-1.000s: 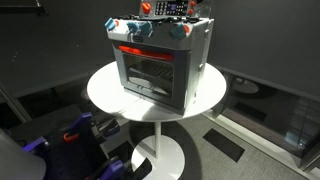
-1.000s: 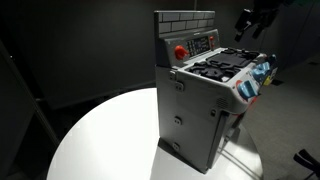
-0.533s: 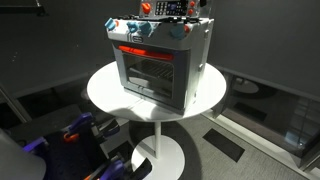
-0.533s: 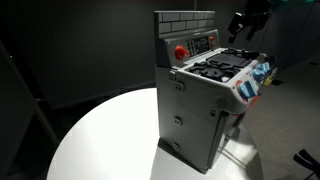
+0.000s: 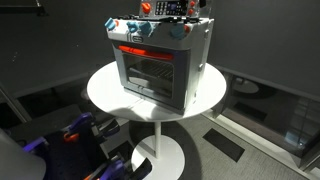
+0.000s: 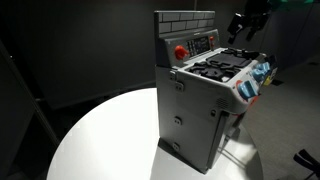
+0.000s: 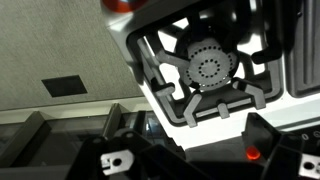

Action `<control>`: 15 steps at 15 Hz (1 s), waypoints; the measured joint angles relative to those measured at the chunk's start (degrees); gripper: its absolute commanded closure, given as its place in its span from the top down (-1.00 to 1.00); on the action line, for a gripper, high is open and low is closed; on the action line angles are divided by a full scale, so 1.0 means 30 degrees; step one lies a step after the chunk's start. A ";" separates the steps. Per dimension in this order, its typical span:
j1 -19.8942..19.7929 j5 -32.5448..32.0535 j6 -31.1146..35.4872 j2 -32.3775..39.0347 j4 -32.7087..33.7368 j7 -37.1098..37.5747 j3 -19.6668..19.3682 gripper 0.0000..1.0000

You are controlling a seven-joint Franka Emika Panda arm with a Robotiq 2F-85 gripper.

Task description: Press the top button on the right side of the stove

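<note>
The grey toy stove stands on a round white table, its glass door under a red strip with light-blue knobs above. In an exterior view the stove shows black burner grates, a brick-patterned back panel with a red round button and a small button panel. My gripper hovers above and behind the stove's far top corner, not touching it; it also shows at the top edge of an exterior view. The wrist view shows a burner grate close below, with my gripper as dark parts along the bottom; its jaws are not clear.
The table has bare white surface around the stove. Blue and purple equipment sits on the floor beside the table's pedestal. Dark curtains surround the scene.
My gripper has shifted slightly towards the stove's back panel since one second ago. It has barely moved in the last half second. The stove has not moved.
</note>
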 measured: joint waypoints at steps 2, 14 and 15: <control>0.0058 0.0007 0.0156 0.0165 0.0004 0.0000 -0.0001 1.00; 0.0230 0.0013 0.2473 0.1036 0.0155 0.0000 -0.0002 1.00; 0.0246 0.0013 0.2474 0.1066 0.0163 0.0000 -0.0002 1.00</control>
